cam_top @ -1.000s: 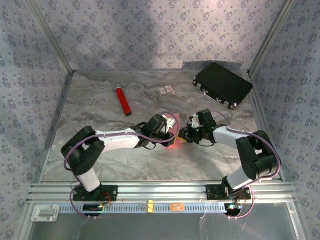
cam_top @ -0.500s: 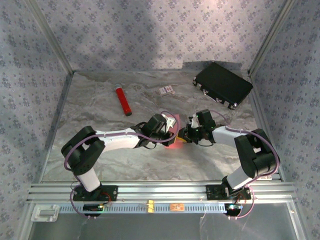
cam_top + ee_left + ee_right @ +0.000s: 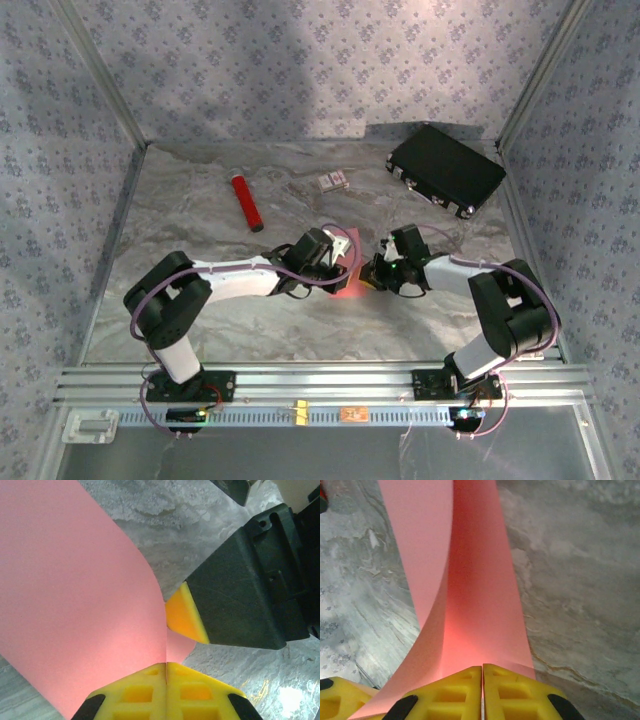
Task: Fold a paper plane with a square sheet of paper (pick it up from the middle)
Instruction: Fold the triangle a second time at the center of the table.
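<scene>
Left hand [image 3: 166,669]: pinch tightened over last second, now clamped on edge of square sheet of paper [image 3: 75,590]. Right hand [image 3: 482,672]: closing on sheet, edged slightly toward arm bases. Sheet: held by left hand over centre of bench [image 3: 250,310], bowed into loose curve. Judged: left grip secure, first fold ready for pressing.

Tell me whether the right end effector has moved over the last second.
Yes. The right end effector has edged slightly down the top view, toward the arm bases and away from the black case.
</scene>
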Controlling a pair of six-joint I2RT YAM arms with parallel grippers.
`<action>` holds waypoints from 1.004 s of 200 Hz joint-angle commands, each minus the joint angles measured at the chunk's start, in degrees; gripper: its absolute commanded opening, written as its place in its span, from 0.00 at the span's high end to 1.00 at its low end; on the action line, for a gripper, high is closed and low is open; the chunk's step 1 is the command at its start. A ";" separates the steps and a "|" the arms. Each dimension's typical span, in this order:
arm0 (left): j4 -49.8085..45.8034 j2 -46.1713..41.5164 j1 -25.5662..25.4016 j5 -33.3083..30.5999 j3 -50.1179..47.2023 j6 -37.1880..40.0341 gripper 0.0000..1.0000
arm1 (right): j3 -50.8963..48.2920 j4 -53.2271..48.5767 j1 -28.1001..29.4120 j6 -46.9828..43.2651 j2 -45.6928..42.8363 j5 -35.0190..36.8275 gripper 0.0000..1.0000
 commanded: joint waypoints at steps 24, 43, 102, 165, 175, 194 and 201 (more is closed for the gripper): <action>-1.09 1.04 0.44 0.67 0.88 0.87 0.99 | 0.74 -4.71 1.69 -1.01 1.19 4.39 0.91; -0.83 1.47 0.42 1.26 1.10 0.27 0.99 | 2.24 -9.83 1.47 -4.81 2.18 7.64 0.92; 1.89 4.05 0.43 2.37 2.22 -4.08 0.97 | 5.04 -14.75 -1.08 -11.86 2.77 7.67 0.91; 2.28 5.76 0.44 1.62 4.09 -4.18 0.93 | 5.45 -10.66 -1.54 -10.10 1.66 1.47 0.90; 2.00 5.63 0.44 1.42 4.10 -3.98 0.93 | 5.23 -10.34 -1.54 -9.08 0.92 1.51 0.90; 1.81 5.32 0.39 1.13 3.85 -3.71 0.93 | 4.39 -8.76 -1.48 -7.41 -0.27 0.97 0.89; 1.78 5.25 0.42 1.20 3.91 -3.68 0.93 | 4.03 -7.53 -1.41 -6.53 -0.38 0.42 0.89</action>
